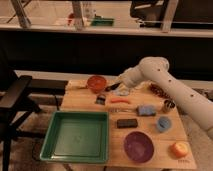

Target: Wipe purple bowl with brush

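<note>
- The white, round-jointed robot arm reaches in from the right, and its end effector hangs over the far part of the light wooden table.
- Whether the end effector grips anything, I cannot tell; it shows only as a dark shape at the arm's tip.
- Just below and a little left of the end effector is the slim black brush with its small blocky head.
- Just left of the end effector sits the small red-brown bowl, close beside it.
- Below the end effector, a touch to the right, lies the orange carrot-shaped thing.
- Further toward the near edge sits the flat black rectangular block.
- The wide, shallow dark-purple bowl sits well apart from the end effector, down at the near edge of the table and to the right.
- Right of the end effector and nearer the front lie a pale blue block-like item and a small light-blue cup.
- An orange round object rests at the near right corner, beside the purple bowl.
- The large green rectangular tray fills the near left, well below and left of the end effector.
</note>
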